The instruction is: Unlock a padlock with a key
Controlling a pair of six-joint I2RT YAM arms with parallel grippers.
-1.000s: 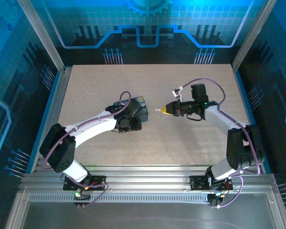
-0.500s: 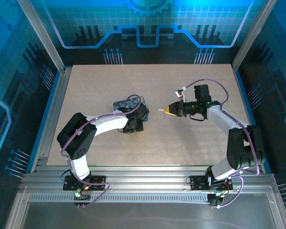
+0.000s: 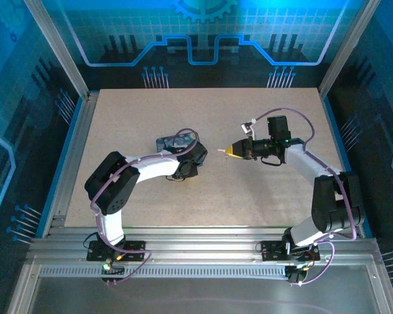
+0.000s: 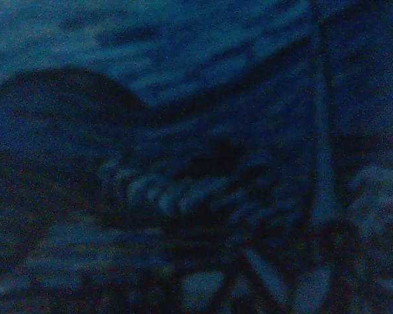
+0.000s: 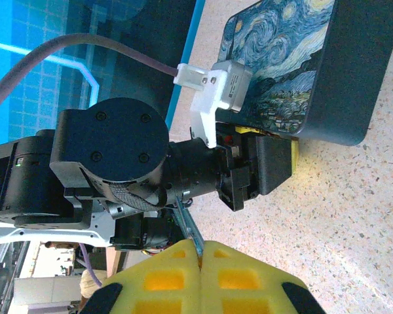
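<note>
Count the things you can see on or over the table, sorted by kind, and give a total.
Robot arms: 2
Patterned box: 1
Key: 1
Total: 4

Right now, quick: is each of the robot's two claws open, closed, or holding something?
Left gripper: cannot be told; its wrist view is dark and blurred.
Right gripper: closed, holding the key.
</note>
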